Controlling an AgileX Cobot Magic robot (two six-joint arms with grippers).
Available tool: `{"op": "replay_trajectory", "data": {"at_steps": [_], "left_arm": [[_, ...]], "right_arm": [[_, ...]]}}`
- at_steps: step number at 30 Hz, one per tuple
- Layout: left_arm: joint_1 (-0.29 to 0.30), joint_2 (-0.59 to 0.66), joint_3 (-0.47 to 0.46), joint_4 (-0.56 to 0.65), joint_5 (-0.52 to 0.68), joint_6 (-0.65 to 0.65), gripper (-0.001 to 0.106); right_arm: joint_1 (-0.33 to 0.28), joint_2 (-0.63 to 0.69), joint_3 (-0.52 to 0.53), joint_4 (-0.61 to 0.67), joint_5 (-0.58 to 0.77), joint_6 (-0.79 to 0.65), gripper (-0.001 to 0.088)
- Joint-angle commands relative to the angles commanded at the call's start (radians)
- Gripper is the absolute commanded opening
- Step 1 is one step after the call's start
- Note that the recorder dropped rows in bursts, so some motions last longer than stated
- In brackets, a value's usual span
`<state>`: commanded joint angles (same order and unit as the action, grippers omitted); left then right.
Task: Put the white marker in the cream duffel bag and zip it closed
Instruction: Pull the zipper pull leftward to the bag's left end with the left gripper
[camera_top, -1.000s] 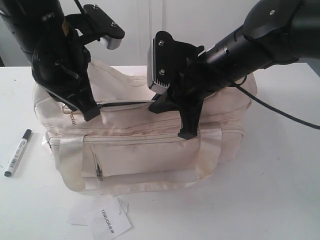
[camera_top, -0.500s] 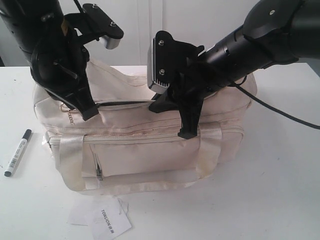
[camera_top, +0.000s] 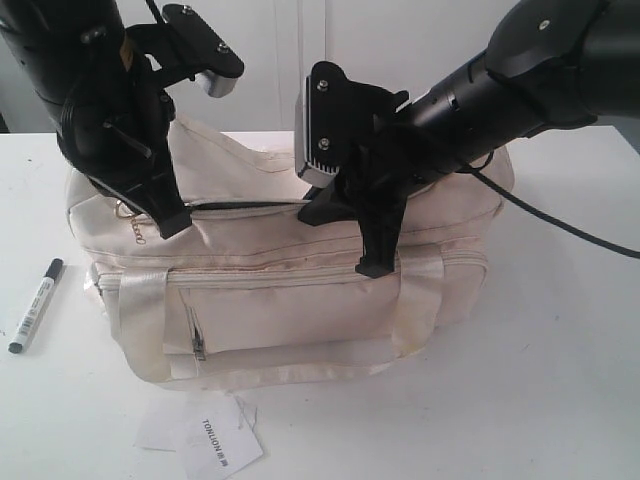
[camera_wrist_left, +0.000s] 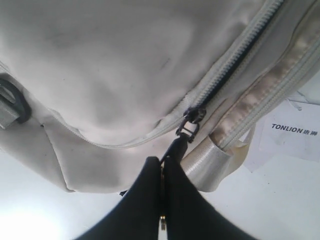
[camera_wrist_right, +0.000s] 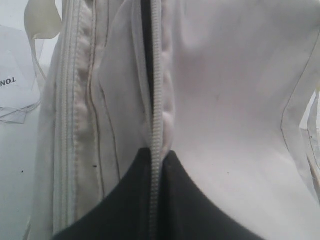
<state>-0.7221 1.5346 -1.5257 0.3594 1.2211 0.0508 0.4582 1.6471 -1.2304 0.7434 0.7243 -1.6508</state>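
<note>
Zip pull (camera_wrist_left: 187, 131) farther; marker (camera_top: 33, 305) outside bag (camera_top: 300, 300)

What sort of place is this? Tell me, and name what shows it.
Probably a robot test bench: bare white table, blank white wall, left gripper and right gripper pinching the cream duffel bag.

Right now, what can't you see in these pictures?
- Inside the bag: every view shows only a dark slit at the zip.
- Bag's top middle, exterior view: the right arm covers it.
- Marker print: too small in the exterior view; missing from both wrist views.
- Tag: cut off by the left wrist view's edge.
</note>
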Motion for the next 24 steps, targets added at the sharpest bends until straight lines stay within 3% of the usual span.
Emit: {"op": "replay_trajectory", "data": {"at_steps": [24], "left_arm": [[0.002, 0.000, 0.000, 0.042, 0.000, 0.005, 0.000]], "right_arm": [[0.000, 0.000, 0.000, 0.000, -0.017, 0.006, 0.0000]]}}
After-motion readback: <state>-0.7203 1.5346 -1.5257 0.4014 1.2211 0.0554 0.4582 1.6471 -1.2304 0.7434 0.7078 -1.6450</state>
